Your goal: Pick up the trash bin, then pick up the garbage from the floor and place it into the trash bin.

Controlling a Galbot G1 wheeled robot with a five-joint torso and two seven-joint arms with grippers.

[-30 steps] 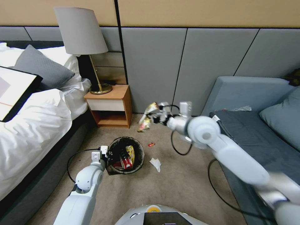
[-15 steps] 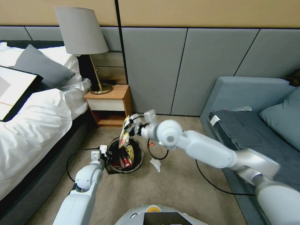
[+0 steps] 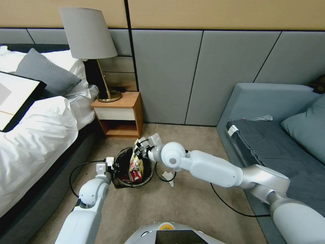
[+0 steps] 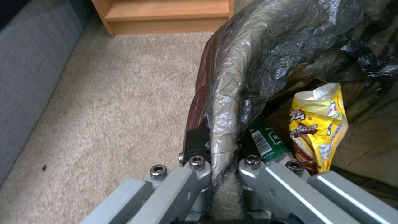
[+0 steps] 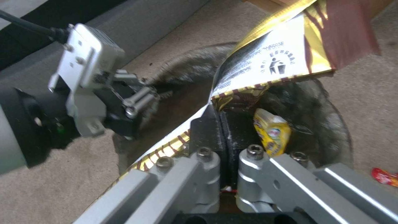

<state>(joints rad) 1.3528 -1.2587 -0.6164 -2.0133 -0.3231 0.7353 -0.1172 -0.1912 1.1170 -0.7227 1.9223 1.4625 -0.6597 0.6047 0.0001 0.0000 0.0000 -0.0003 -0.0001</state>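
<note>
The trash bin (image 3: 119,179), round with a black liner, stands on the carpet between bed and sofa. My left gripper (image 3: 112,165) is shut on its near-left rim; the left wrist view shows the fingers clamped on the liner-covered rim (image 4: 224,146). My right gripper (image 3: 140,149) is shut on a yellow snack wrapper (image 3: 136,162) that hangs into the bin's mouth, its printed back visible in the right wrist view (image 5: 269,59). Inside the bin lie another yellow wrapper (image 4: 319,124), a green-labelled bottle (image 4: 265,141) and a red carton (image 3: 134,175). A white tissue (image 3: 168,176) and a tiny red wrapper (image 5: 383,176) lie on the floor beside the bin.
A wooden nightstand (image 3: 120,115) with a lamp (image 3: 88,34) stands behind the bin. The bed (image 3: 34,135) borders the left, a grey sofa (image 3: 271,142) the right. Black cables (image 3: 223,200) trail over the carpet.
My right arm has swung left and down with the yellow wrapper, from near the wall to the bin's mouth. The left gripper has kept its hold on the rim.
</note>
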